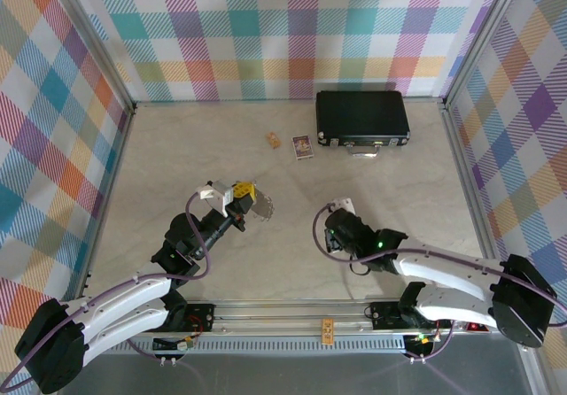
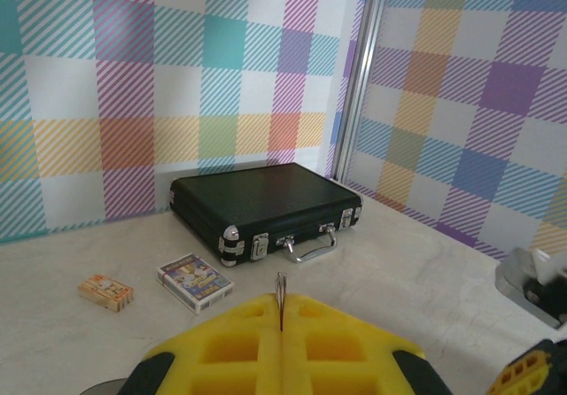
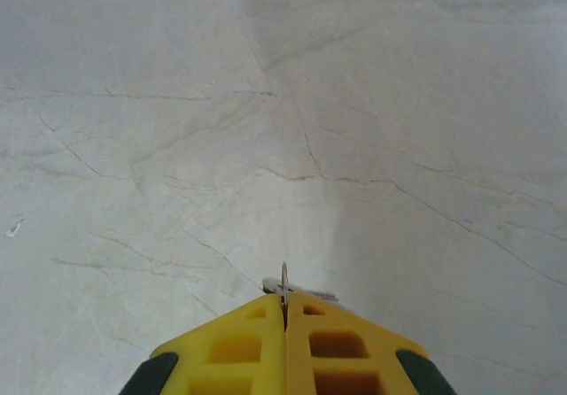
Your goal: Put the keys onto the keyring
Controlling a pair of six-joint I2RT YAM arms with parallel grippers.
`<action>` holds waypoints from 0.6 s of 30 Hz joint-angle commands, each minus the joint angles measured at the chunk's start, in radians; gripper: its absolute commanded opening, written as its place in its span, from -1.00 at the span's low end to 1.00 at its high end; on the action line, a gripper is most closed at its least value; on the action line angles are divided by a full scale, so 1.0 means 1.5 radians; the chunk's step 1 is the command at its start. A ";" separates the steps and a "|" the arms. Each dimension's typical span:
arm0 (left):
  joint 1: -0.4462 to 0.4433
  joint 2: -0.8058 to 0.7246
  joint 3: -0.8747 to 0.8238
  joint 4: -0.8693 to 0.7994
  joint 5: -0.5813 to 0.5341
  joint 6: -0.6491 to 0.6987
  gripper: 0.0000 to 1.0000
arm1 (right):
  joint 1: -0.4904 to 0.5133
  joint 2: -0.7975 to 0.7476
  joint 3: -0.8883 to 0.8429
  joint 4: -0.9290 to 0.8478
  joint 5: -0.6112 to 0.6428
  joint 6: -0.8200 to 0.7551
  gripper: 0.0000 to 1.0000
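No legible text anywhere; perhaps printing on the small card box [image 2: 196, 282], too blurred for reading

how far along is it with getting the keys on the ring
Done: nothing looks joined yet. In hand: the left end effector is shut on a thin metal piece, the right end effector on a second metal piece; which is key or ring I can't tell. Left: bringing the two together and threading.

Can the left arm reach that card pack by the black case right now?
Probably yes: bare table lies between the left gripper and the card pack. But it is shut on a thin metal piece, so grasping the pack looks unlikely.
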 commanded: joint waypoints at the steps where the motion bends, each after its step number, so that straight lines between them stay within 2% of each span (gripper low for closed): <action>1: -0.009 -0.014 0.003 0.028 0.012 0.000 -1.00 | -0.040 0.039 0.079 -0.142 -0.117 -0.033 -1.00; 9: -0.010 -0.019 0.002 0.027 0.010 -0.001 -1.00 | -0.118 0.264 0.317 -0.310 -0.252 -0.104 -1.00; 14: -0.009 -0.025 0.001 0.024 0.009 0.001 -1.00 | -0.148 0.406 0.475 -0.385 -0.267 -0.139 -1.00; 18: -0.011 -0.035 0.002 0.018 0.006 0.002 -1.00 | -0.172 0.466 0.562 -0.377 -0.267 -0.159 -1.00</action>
